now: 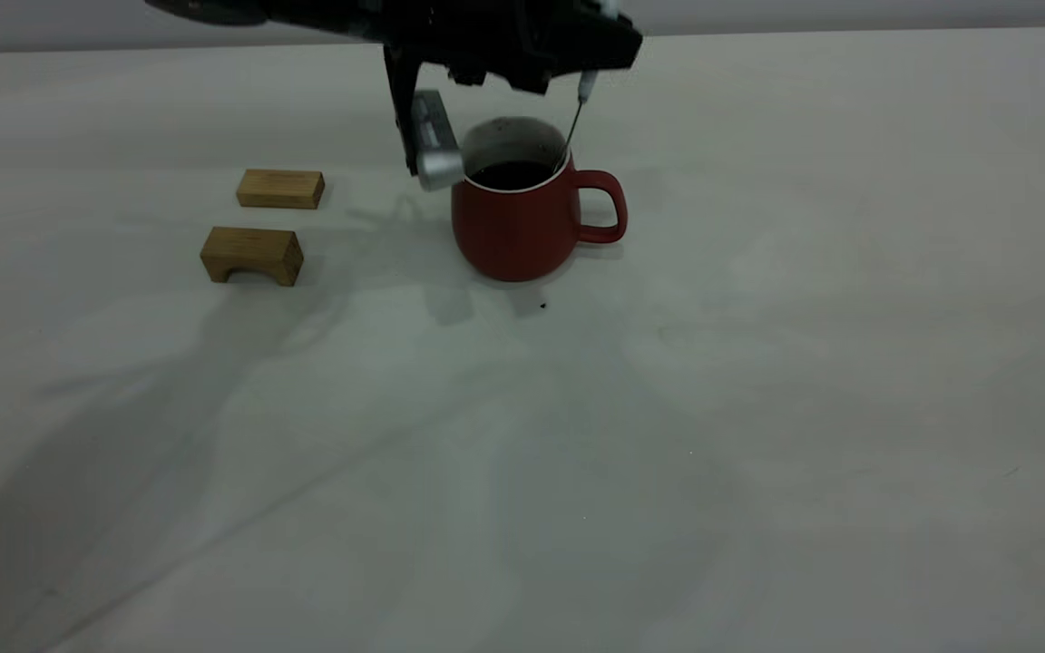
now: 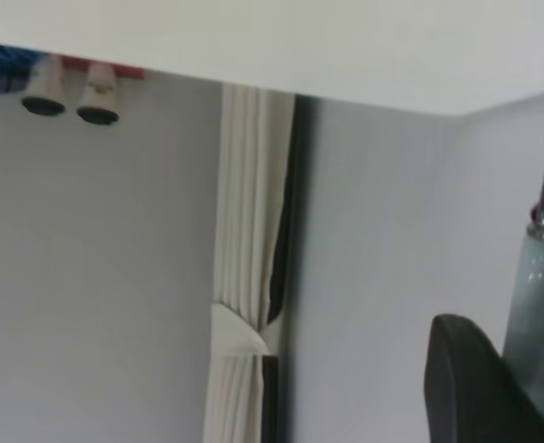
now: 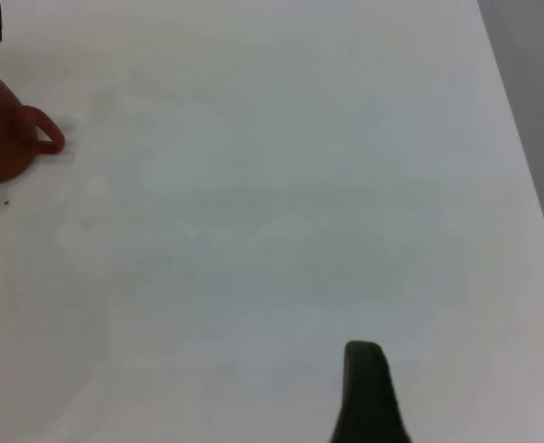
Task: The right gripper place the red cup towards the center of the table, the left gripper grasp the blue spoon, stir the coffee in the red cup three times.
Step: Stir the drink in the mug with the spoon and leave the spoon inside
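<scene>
The red cup (image 1: 522, 227) stands upright near the middle of the table (image 1: 758, 408), its handle toward the right side, with dark coffee (image 1: 512, 174) inside. My left gripper (image 1: 588, 65) hangs just above the cup's rim, shut on the pale handle of the blue spoon (image 1: 585, 87). The spoon's thin metal neck slants down into the coffee and its bowl is hidden. In the left wrist view the spoon handle (image 2: 537, 305) lies against a black finger (image 2: 470, 388). The right gripper is far off to the right, outside the exterior view. One of its fingers (image 3: 365, 392) shows alone, and the cup (image 3: 4, 143) is distant.
Two small wooden blocks lie left of the cup, a flat one (image 1: 280, 189) and an arched one (image 1: 252, 255). The left arm's silver-grey part (image 1: 434, 145) hangs close beside the cup's left rim. A tiny dark speck (image 1: 542, 307) sits in front of the cup.
</scene>
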Controlling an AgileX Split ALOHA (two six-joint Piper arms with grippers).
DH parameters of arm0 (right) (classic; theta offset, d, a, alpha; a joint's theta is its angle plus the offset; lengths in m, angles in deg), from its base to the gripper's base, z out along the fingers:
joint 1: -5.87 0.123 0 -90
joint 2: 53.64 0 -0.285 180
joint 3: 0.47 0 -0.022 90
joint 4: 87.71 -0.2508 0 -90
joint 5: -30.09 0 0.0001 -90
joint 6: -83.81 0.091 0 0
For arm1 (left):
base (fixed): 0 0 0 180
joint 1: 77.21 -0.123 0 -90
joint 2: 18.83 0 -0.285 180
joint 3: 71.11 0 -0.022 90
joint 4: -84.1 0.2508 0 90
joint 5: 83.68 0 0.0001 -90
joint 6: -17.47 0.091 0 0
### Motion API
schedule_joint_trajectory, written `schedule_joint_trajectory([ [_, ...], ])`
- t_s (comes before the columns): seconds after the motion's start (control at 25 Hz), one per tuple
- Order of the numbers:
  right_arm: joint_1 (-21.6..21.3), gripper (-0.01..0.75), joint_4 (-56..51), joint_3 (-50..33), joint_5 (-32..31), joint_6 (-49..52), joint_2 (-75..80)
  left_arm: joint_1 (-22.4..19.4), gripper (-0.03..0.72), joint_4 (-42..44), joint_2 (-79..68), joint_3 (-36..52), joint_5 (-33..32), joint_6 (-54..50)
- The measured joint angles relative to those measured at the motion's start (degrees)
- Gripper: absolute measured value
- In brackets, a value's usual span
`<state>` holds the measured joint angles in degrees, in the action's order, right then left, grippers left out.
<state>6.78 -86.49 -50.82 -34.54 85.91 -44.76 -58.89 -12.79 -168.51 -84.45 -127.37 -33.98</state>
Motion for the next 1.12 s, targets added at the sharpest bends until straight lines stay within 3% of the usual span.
schedule_joint_trajectory([
  [0.36,0.0,0.582,0.0,0.0,0.0,0.0,0.0,-3.4,0.152,0.1,-0.1,-0.4,3.4,0.8],
  [0.72,0.0,0.582,0.0,0.0,0.0,0.0,0.0,0.0,0.152,-1.4,-4.3,-6.1,2.7,3.8],
  [0.96,0.0,0.582,0.0,0.0,0.0,0.0,0.0,-2.1,0.152,7.4,-4.3,-6.4,-4.4,-5.0],
  [1.12,0.0,0.582,0.0,0.0,0.0,0.0,0.0,-4.5,0.152,9.7,-4.0,-6.4,-3.7,-10.3],
])
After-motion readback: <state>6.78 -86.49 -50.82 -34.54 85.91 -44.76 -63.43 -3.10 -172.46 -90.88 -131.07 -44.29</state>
